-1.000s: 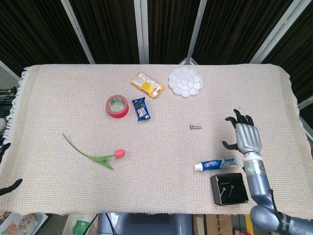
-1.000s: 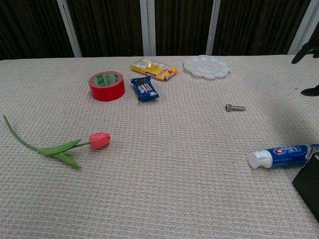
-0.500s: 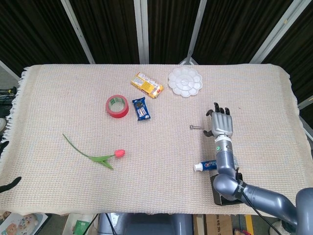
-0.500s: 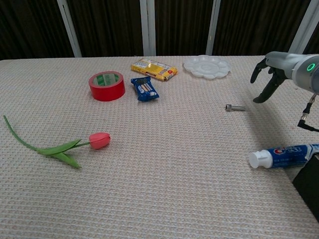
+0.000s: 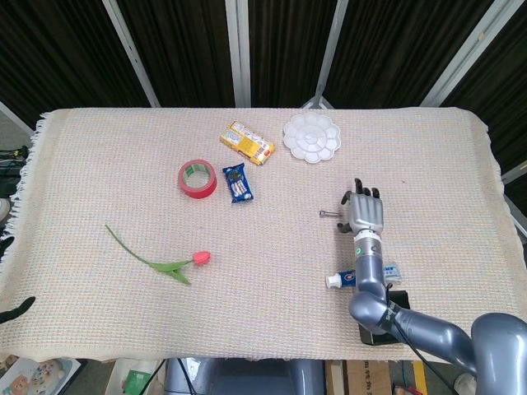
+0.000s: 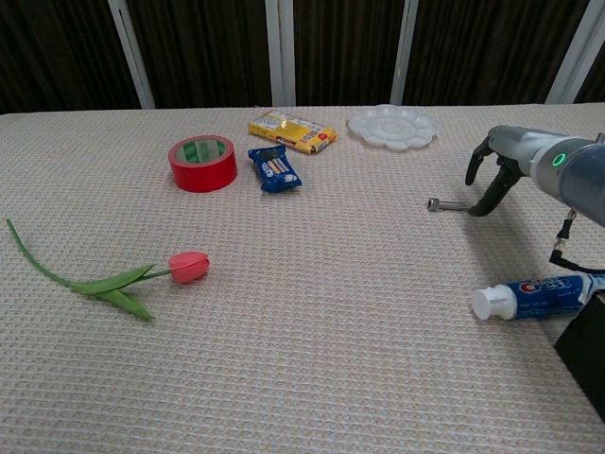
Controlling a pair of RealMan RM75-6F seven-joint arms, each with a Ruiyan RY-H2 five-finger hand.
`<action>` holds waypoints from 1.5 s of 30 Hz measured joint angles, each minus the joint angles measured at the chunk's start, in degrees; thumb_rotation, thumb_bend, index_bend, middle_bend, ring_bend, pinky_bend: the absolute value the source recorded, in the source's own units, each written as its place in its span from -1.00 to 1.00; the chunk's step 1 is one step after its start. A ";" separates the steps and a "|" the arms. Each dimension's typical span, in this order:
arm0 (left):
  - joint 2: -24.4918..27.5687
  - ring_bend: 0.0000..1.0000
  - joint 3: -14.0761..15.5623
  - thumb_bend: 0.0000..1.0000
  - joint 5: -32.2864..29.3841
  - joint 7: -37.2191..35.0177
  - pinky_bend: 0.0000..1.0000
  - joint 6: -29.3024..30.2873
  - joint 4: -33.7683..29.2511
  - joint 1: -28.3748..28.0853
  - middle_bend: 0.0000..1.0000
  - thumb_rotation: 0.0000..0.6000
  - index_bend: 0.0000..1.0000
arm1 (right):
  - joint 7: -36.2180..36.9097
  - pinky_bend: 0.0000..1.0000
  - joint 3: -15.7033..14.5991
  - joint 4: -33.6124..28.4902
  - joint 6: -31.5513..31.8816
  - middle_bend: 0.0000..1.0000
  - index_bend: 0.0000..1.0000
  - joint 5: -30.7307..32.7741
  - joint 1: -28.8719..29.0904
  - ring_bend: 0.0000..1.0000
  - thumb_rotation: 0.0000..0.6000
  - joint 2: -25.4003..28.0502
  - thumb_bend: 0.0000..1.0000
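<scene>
My right hand (image 5: 366, 214) hovers just right of a small metal bolt (image 5: 328, 214) on the woven cloth, fingers spread and curved downward, holding nothing. In the chest view the right hand (image 6: 501, 168) arches over the table and one fingertip comes down right at the bolt (image 6: 444, 204); whether they touch is unclear. Only two dark fingertips of my left hand (image 5: 16, 308) show at the table's near left edge, far apart with nothing between them.
A toothpaste tube (image 6: 534, 295) and a black box (image 6: 588, 355) lie near the right forearm. Further back are a white palette (image 5: 311, 137), a yellow packet (image 5: 247, 142), a blue packet (image 5: 238, 183) and red tape (image 5: 198, 178). A pink tulip (image 5: 165, 262) lies front left.
The right hand has swung left from the table's right side and come down beside the bolt. Everything lying on the cloth has stayed put.
</scene>
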 measured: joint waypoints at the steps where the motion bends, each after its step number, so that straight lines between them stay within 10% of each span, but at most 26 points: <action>1: 0.01 -1.00 -0.04 -0.52 -0.06 -0.06 -1.00 0.00 0.02 -0.01 -1.00 1.00 -0.78 | 0.09 -0.81 0.02 0.39 -0.06 -0.84 -0.14 -0.09 0.15 -0.68 1.00 -0.34 -0.55; 45: 0.01 -1.00 -0.24 -0.52 -0.50 0.03 -1.00 -0.37 -0.05 -0.13 -1.00 1.00 -0.75 | -1.00 -0.75 1.17 10.39 -2.76 -0.81 0.11 -0.65 2.20 -0.64 1.00 -6.71 -0.34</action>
